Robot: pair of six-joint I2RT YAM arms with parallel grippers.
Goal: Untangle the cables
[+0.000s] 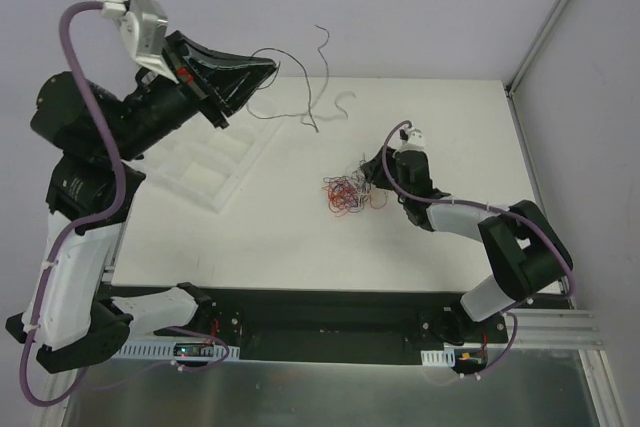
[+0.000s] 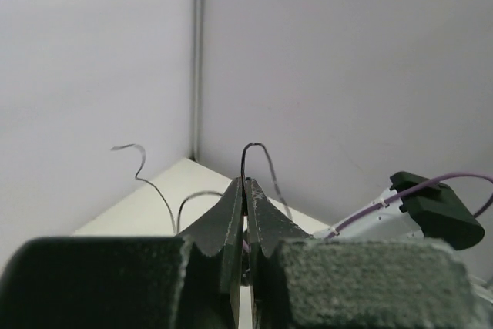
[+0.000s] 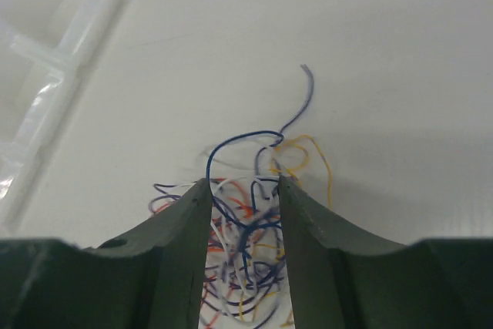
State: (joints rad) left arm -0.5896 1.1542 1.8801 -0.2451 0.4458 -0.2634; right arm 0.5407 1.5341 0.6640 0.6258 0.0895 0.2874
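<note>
Upper left of the overhead view: holding the left tool (image 1: pixel 262 69) high above the desk (image 1: pixel 300 247), tips pressed together on one dark cable (image 2: pixel 254 144). Pinching it close to one end, by the look of the wrist view, with a short loop arching just over the tips and the rest trailing away in curls towards the back corner. Probably lifted this high so that the full length of the strand hangs apart from the others; hard to tell whether its far end touches the desk.

Below the raised tool, towards left of centre: a clear compartment tray (image 1: pixel 225 187) lying flat on the desk, well apart from the heap, likely there to take sorted strands.

Right of centre: the tangle (image 1: pixel 348 195) of red, orange, yellow and dark cables bunched in one small clump on the desk. Just beside it, on its right edge, the right tool (image 1: pixel 372 185) brought low, likely to pin the clump or pick the next strand. Spread open in the wrist view, straddling the near side of the clump, with red, white and blue loops lying between the two jaws. Gripping nothing yet.

Beyond the tips, upper centre of that view: a blue cable (image 3: pixel 231 140) arching across the gap and a yellow cable (image 3: pixel 308 144) curling off to the right.
</note>
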